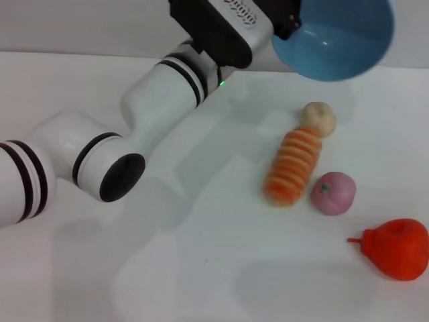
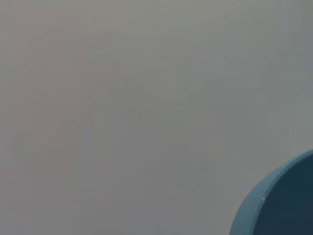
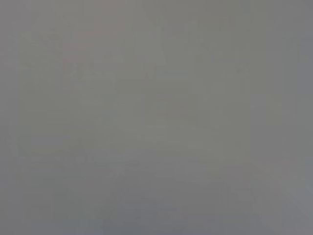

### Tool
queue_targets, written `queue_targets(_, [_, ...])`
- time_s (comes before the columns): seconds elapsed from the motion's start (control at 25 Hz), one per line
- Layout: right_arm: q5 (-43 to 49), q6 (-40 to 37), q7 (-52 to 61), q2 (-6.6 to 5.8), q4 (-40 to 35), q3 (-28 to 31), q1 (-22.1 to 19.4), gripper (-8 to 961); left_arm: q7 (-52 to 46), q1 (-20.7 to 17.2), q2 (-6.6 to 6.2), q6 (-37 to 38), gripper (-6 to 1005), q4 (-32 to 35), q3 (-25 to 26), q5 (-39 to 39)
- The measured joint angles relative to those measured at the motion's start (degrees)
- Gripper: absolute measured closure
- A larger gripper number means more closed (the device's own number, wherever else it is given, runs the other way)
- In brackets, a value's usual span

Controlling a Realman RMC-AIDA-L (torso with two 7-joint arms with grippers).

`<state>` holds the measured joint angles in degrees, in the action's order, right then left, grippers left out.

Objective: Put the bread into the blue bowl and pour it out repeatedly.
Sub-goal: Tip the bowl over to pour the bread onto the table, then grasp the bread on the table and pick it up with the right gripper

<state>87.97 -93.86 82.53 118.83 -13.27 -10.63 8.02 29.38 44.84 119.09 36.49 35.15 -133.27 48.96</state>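
The bread (image 1: pixel 293 166), a ridged loaf with orange and cream stripes, lies on the white table (image 1: pixel 201 268) right of centre. Above and behind it, the blue bowl (image 1: pixel 342 37) is held in the air, tipped so that its empty hollow faces the head camera. My left gripper (image 1: pixel 289 25) grips the bowl's left rim, with its arm reaching in from the left. A piece of the bowl (image 2: pixel 281 205) shows at the corner of the left wrist view. The right gripper is out of view, and its wrist view shows only plain grey.
A small round beige bun (image 1: pixel 318 117) touches the loaf's far end. A pink round fruit (image 1: pixel 333 193) sits just right of the loaf's near end. A red pear-shaped fruit (image 1: pixel 397 248) lies at the front right.
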Motion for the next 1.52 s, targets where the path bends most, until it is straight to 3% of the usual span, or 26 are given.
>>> queue_targets(0.2, [0.02, -0.02, -0.03, -0.02, 0.0, -0.43, 0.19, 576, 0.7, -0.66, 0.0, -0.55, 999, -0.12, 0.13, 2.26])
queue_targets(0.32, [0.42, -0.02, -0.08, -0.11, -0.03, -0.57, 0.54, 577, 0.64, -0.69, -0.04, -6.09, 999, 1.72, 3.18, 6.41])
queue_targets(0.6, [10.23, -1.6, 0.1, -0.32, -3.24, -0.68, 4.92, 580, 1.73, 0.83, -1.04, -41.73, 1000, 7.59, 24.41, 5.59])
queue_targets(0.84, [21.08, -1.78, 1.36, -0.35, -8.26, -1.94, 12.64, 583, 2.03, 1.66, -1.12, -64.18, 1000, 9.02, 38.3, -0.83])
queue_targets(1.08, [26.26, 3.58, 7.72, -0.11, -14.49, -10.19, 19.39, 586, 1.49, 0.72, -1.15, -78.06, 999, 10.5, 50.97, -5.18])
queue_targets(1.28, [26.53, 12.67, 10.86, 0.03, -18.37, -21.43, 22.9, 588, 1.43, -2.38, -1.2, -80.15, 1000, 12.74, 51.94, -5.34])
queue_targets(1.52, [26.72, 23.63, 20.51, 0.02, -25.01, -38.92, 23.23, 590, -2.46, -4.17, -1.83, -81.72, 1000, 13.89, 54.3, -8.03])
